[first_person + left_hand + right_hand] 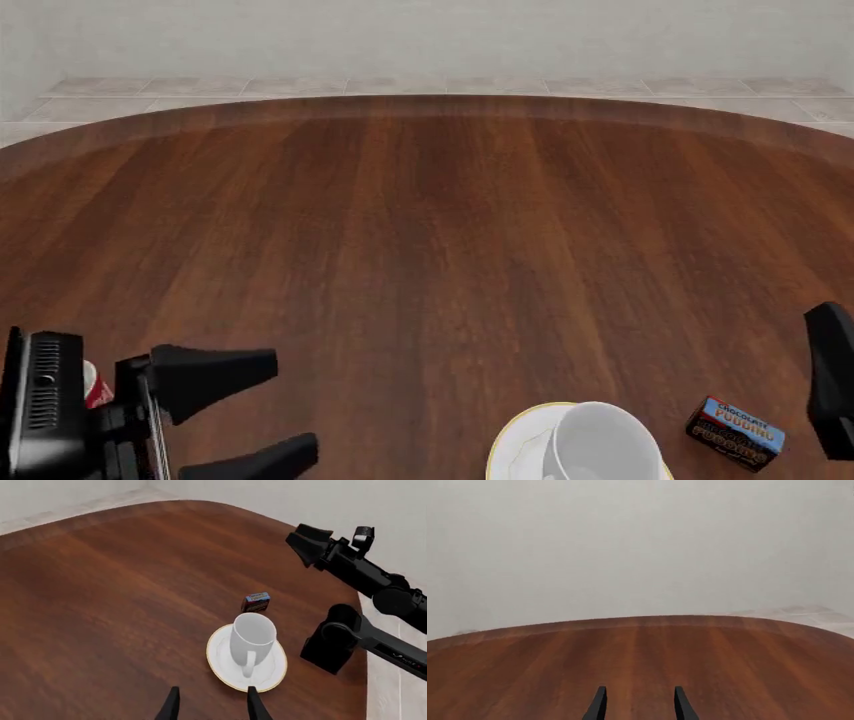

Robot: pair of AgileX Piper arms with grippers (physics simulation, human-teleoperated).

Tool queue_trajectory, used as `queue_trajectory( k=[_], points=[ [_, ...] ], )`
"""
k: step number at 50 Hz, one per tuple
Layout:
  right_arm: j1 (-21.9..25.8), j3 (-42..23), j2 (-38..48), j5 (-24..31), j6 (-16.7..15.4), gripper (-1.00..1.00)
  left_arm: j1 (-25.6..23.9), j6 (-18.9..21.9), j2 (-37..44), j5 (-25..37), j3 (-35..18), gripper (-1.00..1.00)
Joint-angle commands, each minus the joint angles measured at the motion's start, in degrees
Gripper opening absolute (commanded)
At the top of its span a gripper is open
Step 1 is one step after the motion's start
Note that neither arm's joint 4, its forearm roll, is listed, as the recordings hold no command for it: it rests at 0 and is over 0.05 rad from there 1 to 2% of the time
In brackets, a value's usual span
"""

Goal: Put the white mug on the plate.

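Sitting on the plate (514,440), white mug (607,445) is edge-cropped.

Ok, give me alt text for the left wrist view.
A white mug stands on a tan-rimmed white plate on a dark wooden table. The left pincer is open, apart from the plate. A small blue box lies beyond; the right arm crosses the view's edge.
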Motion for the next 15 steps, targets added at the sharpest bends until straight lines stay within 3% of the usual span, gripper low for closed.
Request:
queue_trajectory(
  k=[1,15],
  points=[
    [-0.4,-2.7,0.0,-0.1,3.7,1.0,2.1,-0.6,-9.0,3.3,2.5,1.0],
    [-0.8,-3.4,-0.1,-0.4,5.9,1.0,4.7,-0.9,-20.0,9.4,3.3,1.0]
  ],
)
